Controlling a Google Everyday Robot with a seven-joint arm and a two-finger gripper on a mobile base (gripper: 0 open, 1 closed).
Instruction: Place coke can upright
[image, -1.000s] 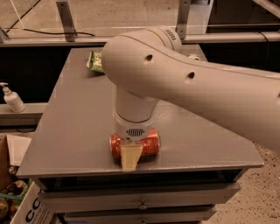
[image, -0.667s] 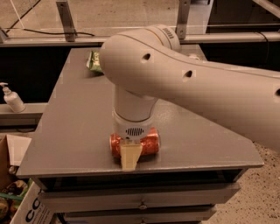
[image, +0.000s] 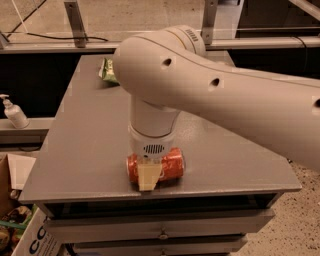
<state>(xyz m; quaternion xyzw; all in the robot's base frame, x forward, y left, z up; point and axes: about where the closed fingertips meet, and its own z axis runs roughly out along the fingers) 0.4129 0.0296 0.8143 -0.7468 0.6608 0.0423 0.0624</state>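
The coke can (image: 172, 165), red-orange, lies on its side near the front edge of the grey table (image: 80, 150). My gripper (image: 149, 172) comes straight down onto the middle of the can and straddles it, its cream-coloured tip reaching the table top in front of the can. The large white arm (image: 215, 100) crosses the view from the right and hides the can's top side and the far side of the gripper.
A green snack bag (image: 106, 70) lies at the back of the table, partly behind the arm. A white pump bottle (image: 14, 114) stands on a ledge to the left. A cardboard box (image: 30, 240) sits on the floor at lower left. Drawers run below the table top.
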